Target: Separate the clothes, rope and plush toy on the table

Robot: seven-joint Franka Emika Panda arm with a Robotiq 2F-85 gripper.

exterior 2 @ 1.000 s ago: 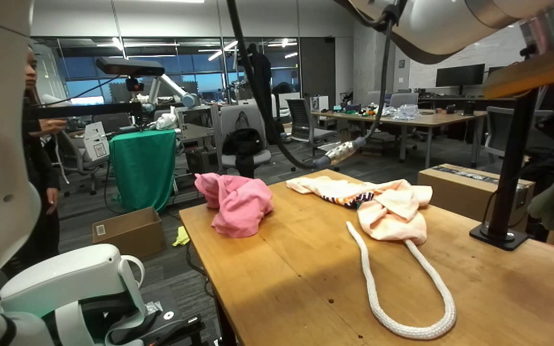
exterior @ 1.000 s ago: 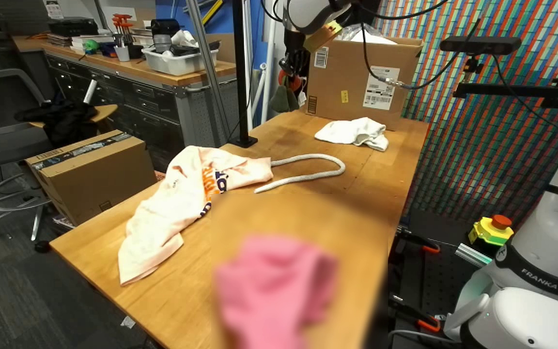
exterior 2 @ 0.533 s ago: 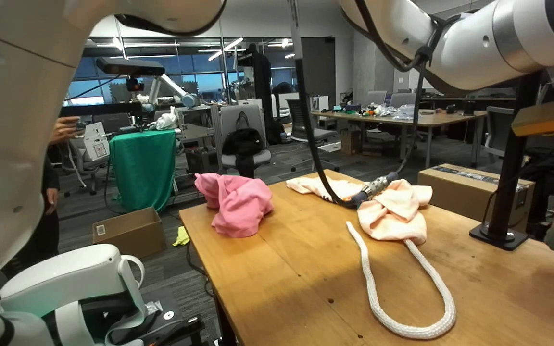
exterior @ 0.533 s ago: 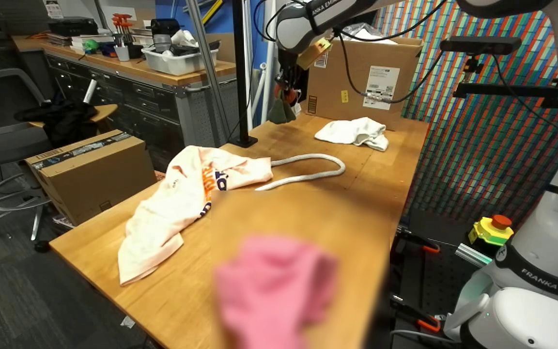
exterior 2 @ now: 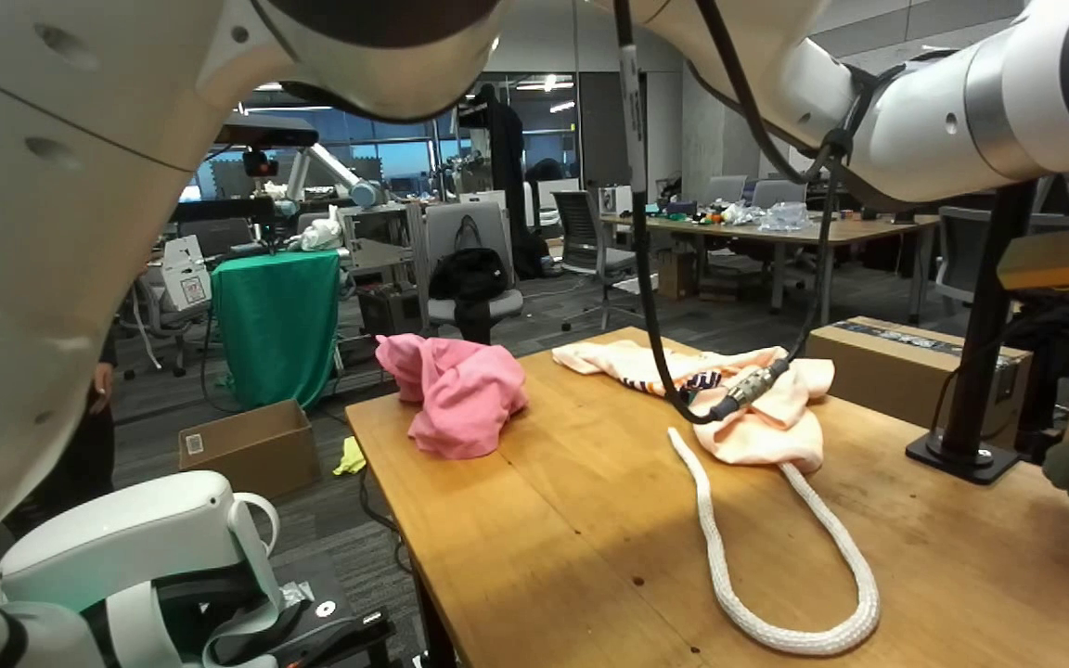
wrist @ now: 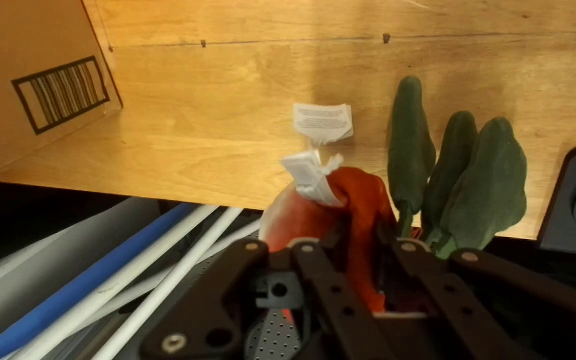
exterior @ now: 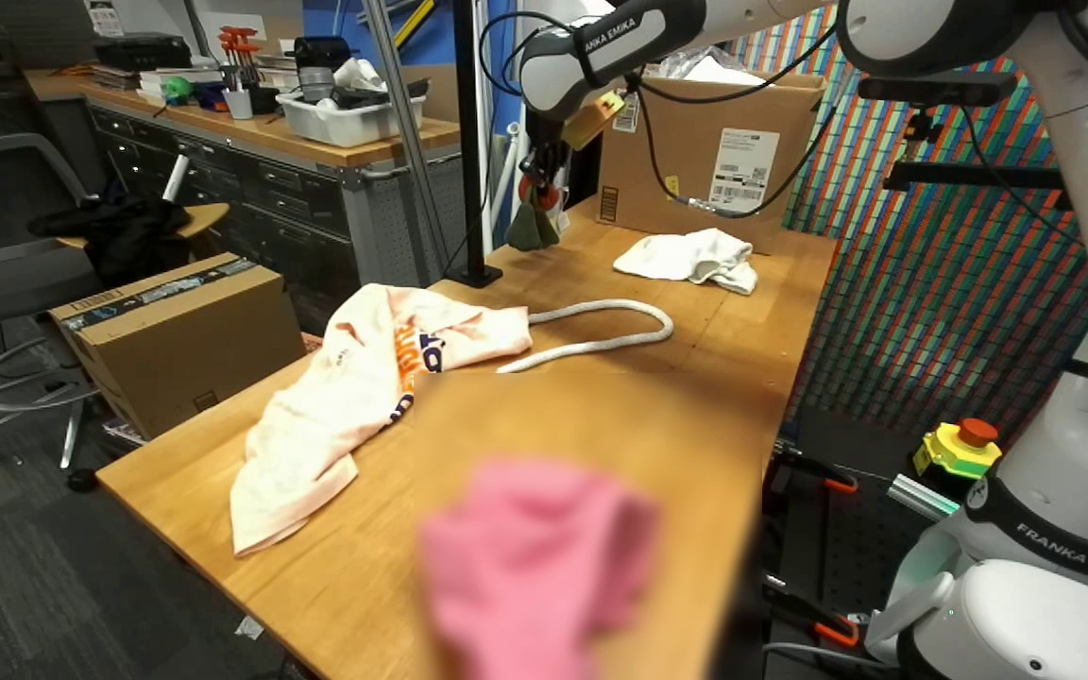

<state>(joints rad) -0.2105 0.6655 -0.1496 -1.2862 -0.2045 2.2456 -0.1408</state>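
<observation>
My gripper [exterior: 539, 175] is shut on the plush toy, a red toy with dark green leaf-like parts [exterior: 533, 229]. In the wrist view the fingertips [wrist: 362, 229] pinch its red body [wrist: 365, 195]; white tags hang from it. The toy is at the table's edge by the black post; whether it touches the table is unclear. A peach shirt [exterior: 327, 416] lies along the table edge, also in an exterior view [exterior 2: 762, 422]. A white rope [exterior: 582, 349] loops out from under it [exterior 2: 813, 641]. A pink cloth [exterior 2: 465, 394] lies at a corner, blurred in an exterior view [exterior: 535, 557]. A white cloth [exterior: 686, 257] lies near the box.
A large cardboard box [exterior: 657, 156] stands at the table's end behind the white cloth. A black post [exterior: 470, 142] with a base plate [exterior 2: 961, 455] stands at the table edge. A black cable [exterior 2: 650, 278] hangs from the arm above the shirt.
The arm has swung and lowered. The gripper and the held plush toy have moved down toward the table and the black post. The shirt, rope, pink cloth and white cloth have not moved.
</observation>
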